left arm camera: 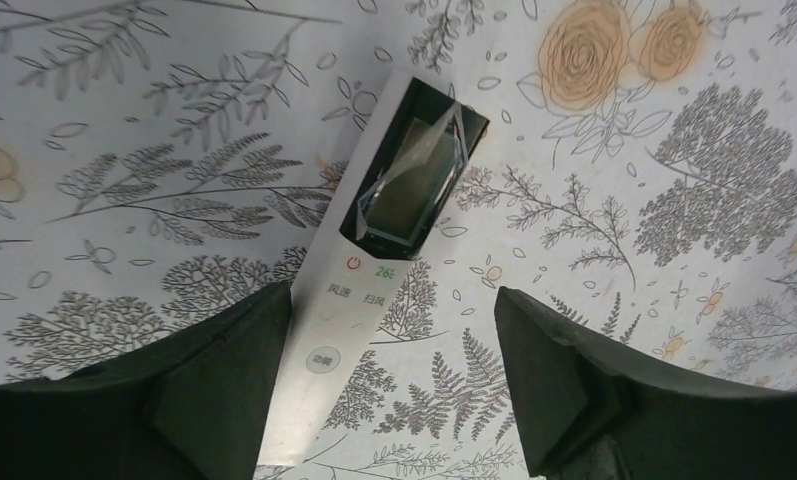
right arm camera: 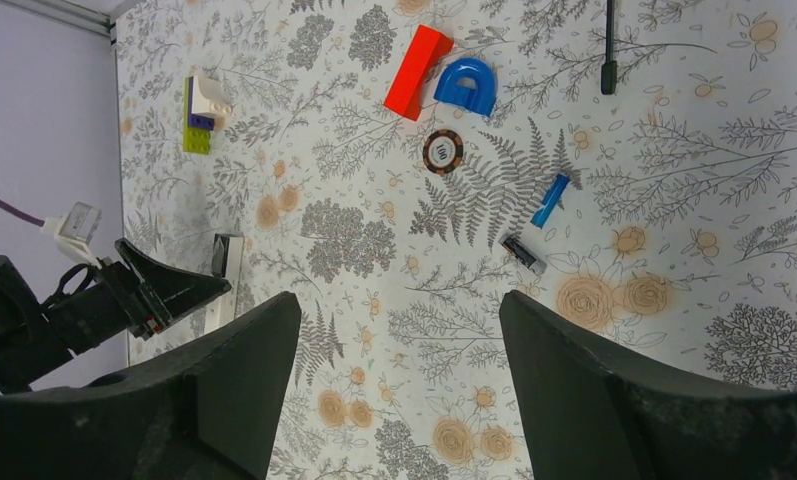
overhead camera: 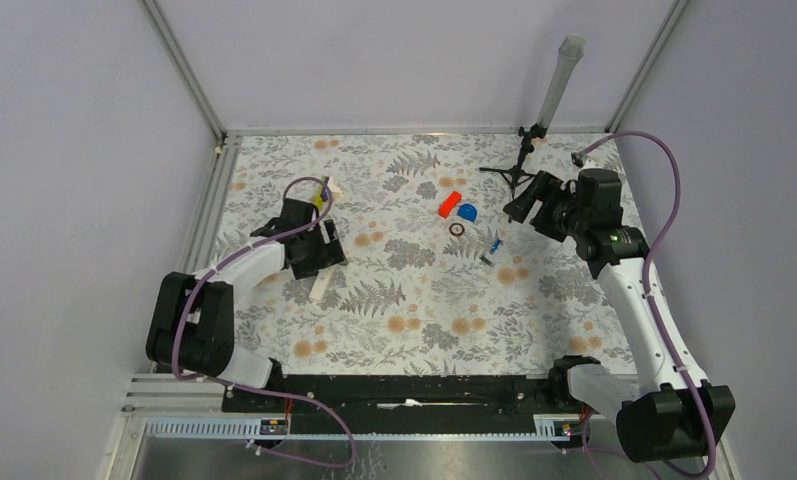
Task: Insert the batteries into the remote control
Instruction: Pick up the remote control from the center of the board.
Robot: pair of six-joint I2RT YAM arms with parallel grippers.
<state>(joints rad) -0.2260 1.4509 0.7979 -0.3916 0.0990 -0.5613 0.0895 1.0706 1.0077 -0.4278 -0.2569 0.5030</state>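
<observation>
The remote control (left arm camera: pixel 336 330) is a slim white bar with a dark end (left arm camera: pixel 414 170), lying with its buttons facing up on the floral mat. My left gripper (left arm camera: pixel 394 385) is open just above it; the left finger (left arm camera: pixel 224 380) is at the remote's edge and the right finger is apart from it. In the top view the remote (overhead camera: pixel 319 288) sticks out below my left gripper (overhead camera: pixel 314 258). Two batteries lie loose on the mat, one blue (right arm camera: pixel 550 200) and one dark and white (right arm camera: pixel 524 253), also in the top view (overhead camera: pixel 492 248). My right gripper (right arm camera: pixel 399 390) is open and empty, high above the mat near the batteries.
A red block (right arm camera: pixel 418 58), a blue half-round piece (right arm camera: pixel 466 85) and a small dark ring (right arm camera: pixel 443 152) lie beyond the batteries. A stack of toy bricks (right arm camera: pixel 202 115) sits at the far left. A black tripod (overhead camera: pixel 519 170) stands at the back right.
</observation>
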